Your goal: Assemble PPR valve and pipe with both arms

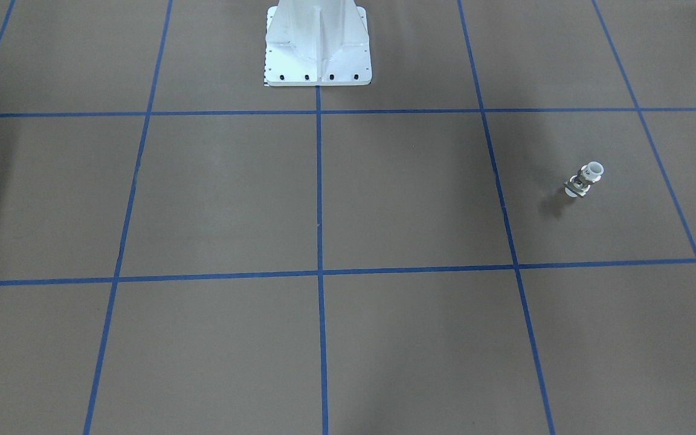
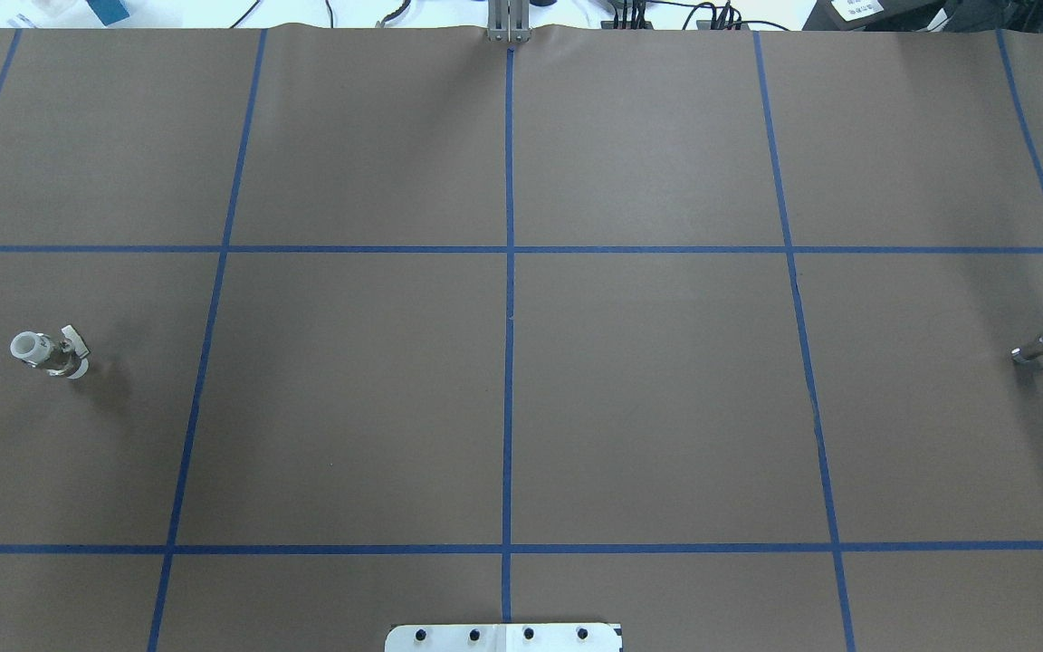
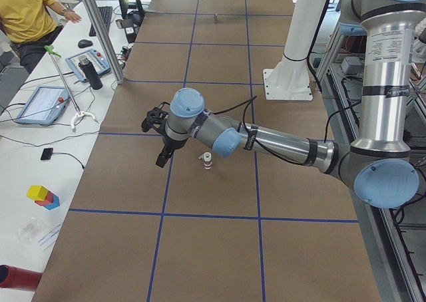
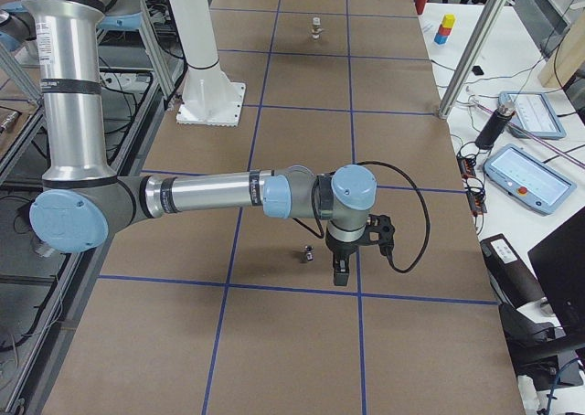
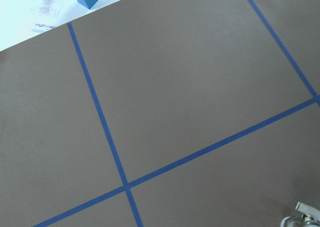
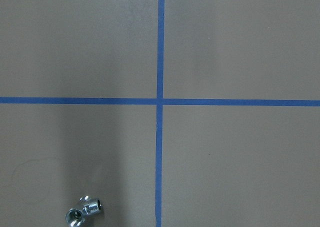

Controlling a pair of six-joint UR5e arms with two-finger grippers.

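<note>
Brown table with the valve at one end and the pipe at the other.
The white valve stands on the robot's left side, and the left tool hangs near it without touching. The silver pipe lies on the robot's right side, and the right tool hangs high above it, off to one side. Both tools show only in the side cameras, and both are open. Blue tape lines cut the table in squares.
</note>
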